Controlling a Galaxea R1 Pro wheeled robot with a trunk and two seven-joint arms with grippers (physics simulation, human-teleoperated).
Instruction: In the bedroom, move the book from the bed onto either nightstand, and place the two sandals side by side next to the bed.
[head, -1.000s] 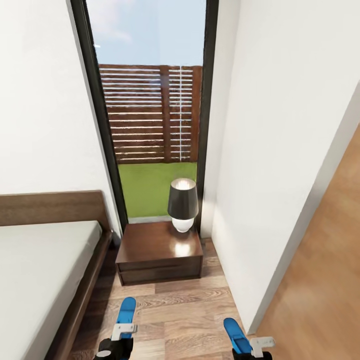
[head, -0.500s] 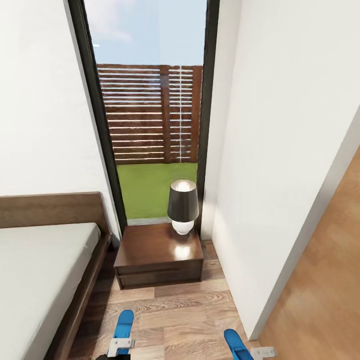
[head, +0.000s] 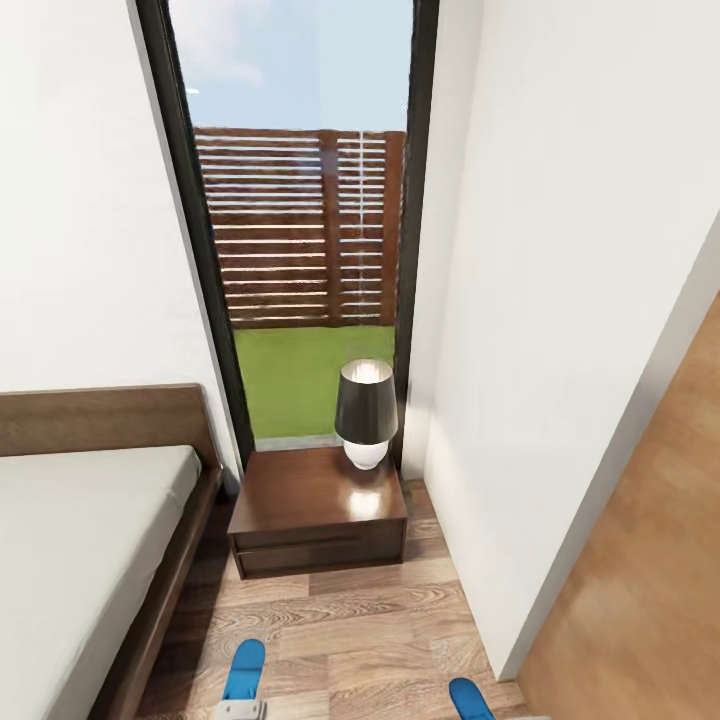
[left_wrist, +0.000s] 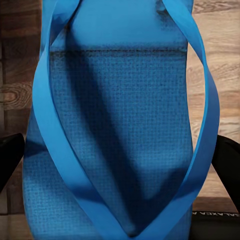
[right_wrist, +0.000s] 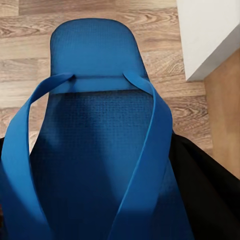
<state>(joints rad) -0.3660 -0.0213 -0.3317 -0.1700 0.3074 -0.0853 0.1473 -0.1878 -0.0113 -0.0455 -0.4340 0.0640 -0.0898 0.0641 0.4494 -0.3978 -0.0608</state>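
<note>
a blue sandal (left_wrist: 115, 125) sits clamped between the left gripper's (left_wrist: 120, 165) dark fingers (left_wrist: 10, 157) and a second blue sandal (right_wrist: 95, 135) lies gripped in the right gripper (right_wrist: 100, 200), both above plank floor (head: 370, 630), with the nightstand (head: 318, 510) and its lamp (head: 365, 412) ahead, the bed (head: 90, 530) off to the left.

A blue sandal (right_wrist: 95, 145) lies lengthwise over wood-plank floor (right_wrist: 30, 55), near a white wall corner (right_wrist: 207, 35).
</note>
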